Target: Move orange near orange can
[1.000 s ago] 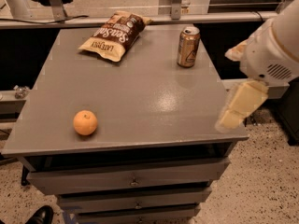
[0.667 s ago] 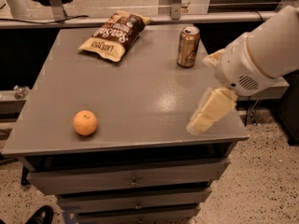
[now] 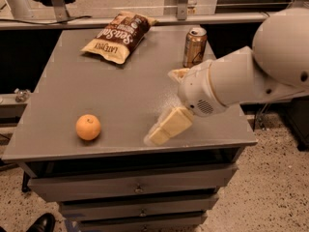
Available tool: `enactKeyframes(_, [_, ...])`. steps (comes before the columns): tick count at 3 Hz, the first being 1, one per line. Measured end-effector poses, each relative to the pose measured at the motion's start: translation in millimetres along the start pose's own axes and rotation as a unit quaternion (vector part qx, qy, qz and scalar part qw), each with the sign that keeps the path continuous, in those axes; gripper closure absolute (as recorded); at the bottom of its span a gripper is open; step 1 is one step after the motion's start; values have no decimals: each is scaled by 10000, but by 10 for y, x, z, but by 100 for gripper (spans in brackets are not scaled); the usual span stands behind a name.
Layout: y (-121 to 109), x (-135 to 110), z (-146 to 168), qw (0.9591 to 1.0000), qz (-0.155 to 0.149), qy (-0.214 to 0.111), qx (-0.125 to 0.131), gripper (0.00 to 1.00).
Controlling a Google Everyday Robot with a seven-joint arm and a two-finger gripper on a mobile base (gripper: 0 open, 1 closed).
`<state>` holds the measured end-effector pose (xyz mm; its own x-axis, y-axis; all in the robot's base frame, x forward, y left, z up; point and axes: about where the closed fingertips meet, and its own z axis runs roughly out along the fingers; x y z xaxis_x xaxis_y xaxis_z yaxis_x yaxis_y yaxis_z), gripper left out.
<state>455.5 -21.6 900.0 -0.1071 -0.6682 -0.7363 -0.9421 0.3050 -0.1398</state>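
The orange (image 3: 88, 127) sits on the grey table (image 3: 120, 91) near its front left corner. The orange can (image 3: 194, 47) stands upright at the back right of the table. My gripper (image 3: 167, 103) hangs over the front middle of the table, to the right of the orange and in front of the can. It is open and empty. One cream finger (image 3: 166, 127) points down-left toward the table's front edge. The other (image 3: 177, 74) shows just above the white wrist.
A brown-and-cream chip bag (image 3: 118, 36) lies flat at the back of the table, left of the can. My bulky white arm (image 3: 251, 76) reaches in from the right over the table's right side. Drawers (image 3: 137, 187) sit under the tabletop.
My arm has swung left from the table's right edge to over its front middle, closer to the orange. The orange, can and bag have not moved.
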Motion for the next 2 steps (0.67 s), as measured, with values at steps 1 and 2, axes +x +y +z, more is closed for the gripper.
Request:
enactKeyframes(1, [259,-278,437,9967,91,-788,-141,0])
enactKeyframes(2, [424,-576,633,9914,103,-1289,-206,0])
